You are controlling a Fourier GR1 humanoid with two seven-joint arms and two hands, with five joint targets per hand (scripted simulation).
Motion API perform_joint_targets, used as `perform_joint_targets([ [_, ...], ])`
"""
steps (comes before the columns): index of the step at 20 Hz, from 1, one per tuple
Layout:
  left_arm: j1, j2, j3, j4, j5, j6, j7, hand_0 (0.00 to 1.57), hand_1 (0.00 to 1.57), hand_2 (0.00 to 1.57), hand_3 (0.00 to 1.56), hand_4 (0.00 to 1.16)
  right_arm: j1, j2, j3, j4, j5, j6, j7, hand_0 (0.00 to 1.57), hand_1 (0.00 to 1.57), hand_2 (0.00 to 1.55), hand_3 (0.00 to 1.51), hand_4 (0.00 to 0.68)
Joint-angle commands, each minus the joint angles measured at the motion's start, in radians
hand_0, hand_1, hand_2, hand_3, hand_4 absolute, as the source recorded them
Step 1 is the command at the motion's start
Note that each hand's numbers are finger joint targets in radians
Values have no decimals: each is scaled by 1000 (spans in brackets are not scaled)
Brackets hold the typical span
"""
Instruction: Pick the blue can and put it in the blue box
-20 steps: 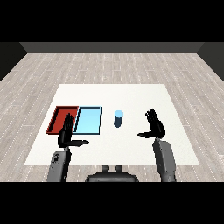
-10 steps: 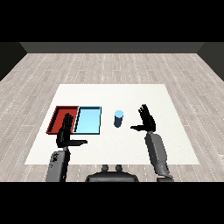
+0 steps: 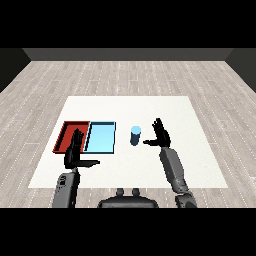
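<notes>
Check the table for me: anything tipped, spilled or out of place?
Nothing stands out. The small blue cylindrical can stands upright beside the light blue tray, the red tray lies alongside, and the open right hand is near the can.

Table (image 3: 200, 150) looked like a plain matt white slab, no grain or shine anywhere. Floor (image 3: 125, 75) around it was pale grey wood planks, dull finish with visible seams. Blue can (image 3: 135, 135) read as smooth, with a lighter top and no glare. Red tray (image 3: 64, 134) and light blue tray (image 3: 101, 137) both looked like smooth flat-coloured plastic. Both hands, left (image 3: 75, 152) and right (image 3: 161, 134), were matt black; forearms were a slightly satiny grey.
</notes>
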Motion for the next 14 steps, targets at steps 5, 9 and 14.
perform_joint_targets([
  [5, -8, -7, 14, 72, 5, -13, -53, 0, 0, 0, 0, 0, -133, 12, 46, 314, -37, -2, -172, 0, 0, 0, 0, 0],
  [9, -57, 21, 49, 67, 37, -21, 3, 0, 0, 0, 0, 0, -99, 12, 140, 187, -69, -48, -90, 0, 0, 0, 0, 0],
  [14, 22, -4, 1, -11, 21, -18, -19, 0, 0, 0, 0, 0, -182, 12, 157, 311, -66, -115, -118, 0, 0, 0, 0, 0],
])
